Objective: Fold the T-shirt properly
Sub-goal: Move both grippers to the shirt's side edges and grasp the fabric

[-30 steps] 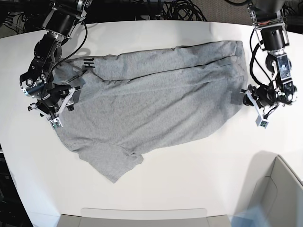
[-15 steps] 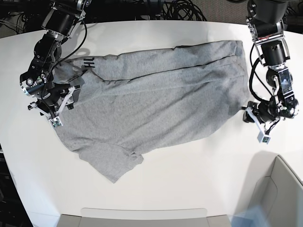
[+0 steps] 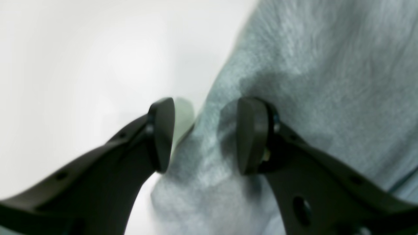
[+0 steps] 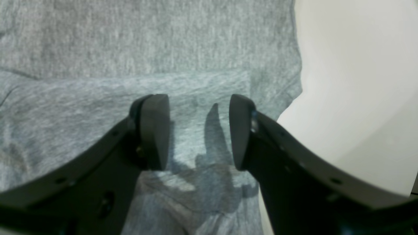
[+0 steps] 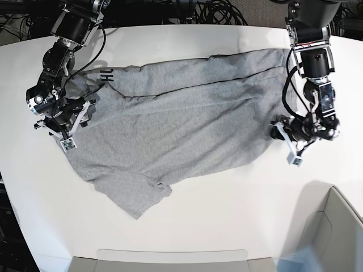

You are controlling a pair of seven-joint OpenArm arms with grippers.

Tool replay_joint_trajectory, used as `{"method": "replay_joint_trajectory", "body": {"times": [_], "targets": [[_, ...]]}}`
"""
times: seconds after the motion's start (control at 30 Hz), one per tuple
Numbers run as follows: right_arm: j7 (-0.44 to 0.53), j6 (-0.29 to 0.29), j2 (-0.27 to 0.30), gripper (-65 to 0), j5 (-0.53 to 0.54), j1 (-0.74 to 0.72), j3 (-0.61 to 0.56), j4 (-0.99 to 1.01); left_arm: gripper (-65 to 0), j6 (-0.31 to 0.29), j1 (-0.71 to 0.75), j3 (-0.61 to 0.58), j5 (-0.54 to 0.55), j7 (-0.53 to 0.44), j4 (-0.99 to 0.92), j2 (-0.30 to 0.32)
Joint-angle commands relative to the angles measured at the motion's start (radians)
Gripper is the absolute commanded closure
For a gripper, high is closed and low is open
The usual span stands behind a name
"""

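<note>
Left wrist — T-shirt (image 3: 313, 81) edge between fingers (image 3: 249, 137)

You see bright, even overhead light and glare on the white table (image 5: 227, 215). The left wrist view is soft, the fingers (image 3: 161, 133) blurred, casting short shadows on cloth (image 4: 209, 49).

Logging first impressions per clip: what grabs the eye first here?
The grey T-shirt sprawls rumpled across the white table. The left gripper straddles the shirt's edge with jaws open, and the right gripper hovers open over the cloth at the other end.
</note>
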State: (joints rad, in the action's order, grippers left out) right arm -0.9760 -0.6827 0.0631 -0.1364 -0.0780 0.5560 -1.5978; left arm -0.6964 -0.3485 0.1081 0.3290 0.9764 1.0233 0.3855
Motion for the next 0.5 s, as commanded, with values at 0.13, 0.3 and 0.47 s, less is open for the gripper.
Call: {"method": "replay_joint_trajectory", "body": {"times": [0.13,0.3,0.47], "targets": [[0.019,-0.015,0.01,-29.2,0.005,-0.019,0.0,-0.017,-30.9,-0.002,-0.047,-0.034,-0.017,-0.027,-0.134,0.008],[0.019,-0.015,0.011,-29.2,0.004,-0.019,0.0,-0.017,-15.1,-0.002,-0.051,-0.028,-0.017,-0.027,-0.137,0.008],[0.019,-0.015,0.013,-29.2,0.004,-0.021,0.0,-0.017,0.0,-0.002,-0.073,-0.026,-0.017,-0.009,-0.137,0.037]]}}
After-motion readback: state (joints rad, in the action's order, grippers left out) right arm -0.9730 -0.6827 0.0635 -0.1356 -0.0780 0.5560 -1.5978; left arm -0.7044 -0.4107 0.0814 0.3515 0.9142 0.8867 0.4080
